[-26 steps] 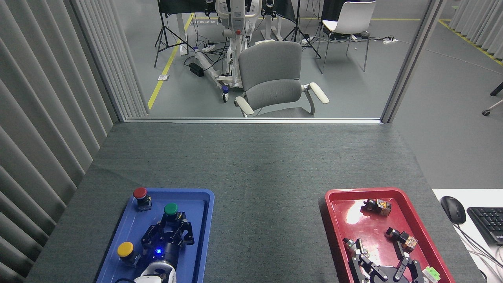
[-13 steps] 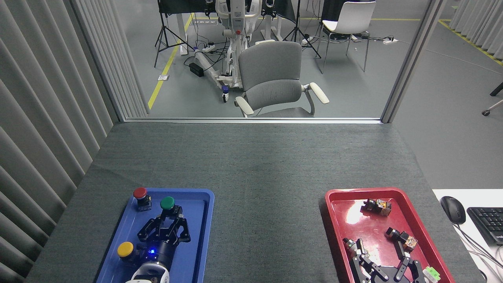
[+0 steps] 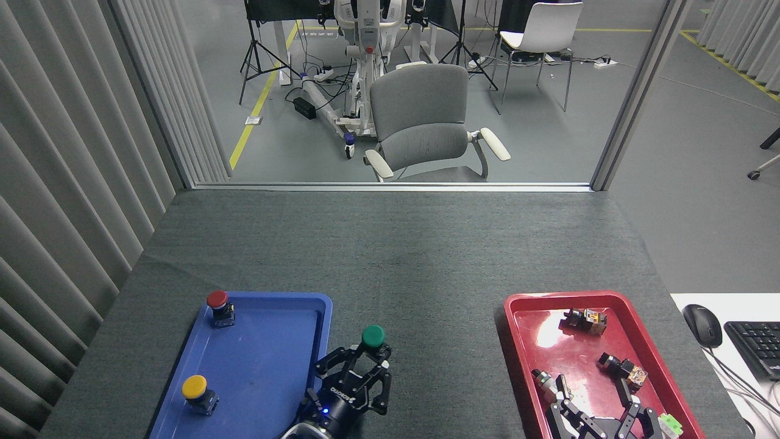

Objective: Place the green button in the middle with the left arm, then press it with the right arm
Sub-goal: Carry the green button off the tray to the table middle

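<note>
The green button (image 3: 373,337) has a round green cap on a black base and is held in my left gripper (image 3: 367,360), whose fingers are shut on its base. Button and gripper are over the bare dark grey tabletop (image 3: 426,317), just right of the blue tray (image 3: 268,341), toward the middle. I cannot tell whether the button touches the felt. My right gripper (image 3: 600,410) sits low at the near end of the red tray (image 3: 530,341), its fingers spread open with nothing between them.
A red-capped button (image 3: 218,304) and a yellow-capped button (image 3: 197,392) stand in the blue tray. Several small switch parts (image 3: 585,320) lie in the red tray. A mouse (image 3: 702,325) and keyboard (image 3: 757,347) sit on a white surface at the right.
My left gripper has lifted the green button out of the blue tray and carried it right, over the tray's edge to the bare tabletop. The right gripper has barely moved.
</note>
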Robot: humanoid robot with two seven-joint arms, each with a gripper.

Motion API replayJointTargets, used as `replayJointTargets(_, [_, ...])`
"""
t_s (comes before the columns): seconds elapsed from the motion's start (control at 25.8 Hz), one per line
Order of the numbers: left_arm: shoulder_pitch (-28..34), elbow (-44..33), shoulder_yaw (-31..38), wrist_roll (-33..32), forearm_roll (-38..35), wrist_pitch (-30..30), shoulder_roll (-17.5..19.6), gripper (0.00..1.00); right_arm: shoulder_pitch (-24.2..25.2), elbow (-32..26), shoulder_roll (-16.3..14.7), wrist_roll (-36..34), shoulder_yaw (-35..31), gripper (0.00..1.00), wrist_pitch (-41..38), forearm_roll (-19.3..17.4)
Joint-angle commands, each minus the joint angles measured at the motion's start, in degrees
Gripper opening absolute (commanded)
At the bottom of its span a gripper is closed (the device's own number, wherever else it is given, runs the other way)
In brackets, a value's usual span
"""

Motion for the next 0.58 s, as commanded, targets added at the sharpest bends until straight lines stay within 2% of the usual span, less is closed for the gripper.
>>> replayJointTargets(0.0, [-2.69,5.57,-4.82,0.11,0.23,3.52,-3.82,0.27,0.1,0.0,-0.05,0.0,0.0,0.99,0.04,-0.03])
replayJointTargets(0.12, [-4.27,10.05,-4.73,0.11,0.32,3.34,-6.98,0.27,0.1,0.0,-0.05,0.09,0.0,0.99,0.13,-0.03])
replayJointTargets(0.23, [-4.89,11.9,-4.82,0.2,0.41,3.26,-8.65,0.27,0.1,0.0,0.13,0.09,-0.09,0.99,0.13,-0.03])
replayJointTargets(0.54, [-4.89,14.01,-4.82,0.29,0.49,3.34,-8.65,0.29,0.01,0.0,0.39,0.09,-0.09,0.99,0.13,-0.03])
